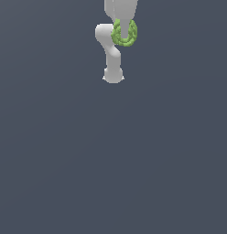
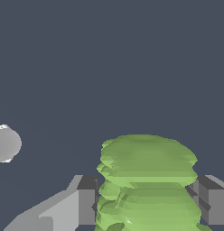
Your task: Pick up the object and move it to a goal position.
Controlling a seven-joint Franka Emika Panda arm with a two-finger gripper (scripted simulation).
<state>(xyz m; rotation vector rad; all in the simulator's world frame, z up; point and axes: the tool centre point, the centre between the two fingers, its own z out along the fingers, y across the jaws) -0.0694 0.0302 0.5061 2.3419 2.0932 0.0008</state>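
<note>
Right, I am holding the object [image 1: 124,34] in my gripper [image 1: 124,33] now; in the wrist view the two fingers [image 2: 86,200] are pressing in on either side of the bumpy yellow-green body, so the gripper is clamped on it rather than standing apart or fully together. From the exterior view the object is reading as a green ring wrapped around the fingertip area, hanging near the top of the frame, in front of the arm's pale links [image 1: 110,50]; whether it is well clear of the tabletop [image 1: 113,160] I cannot tell, since the dark surface is giving no shadow or edge to judge height by.

So I am judging this as the carrying step; the pick looks done and the goal is what is left. No goal marker is showing in either view, so I cannot say which way it lies.

To do this well, I am thinking: keep the squeeze steady; the surface is lumpy, so contact is probably resting on a few bumps, and a jerk could let it twist or slip; move smoothly, hold the wrist level, and avoid any sudden stop at the end.
</note>
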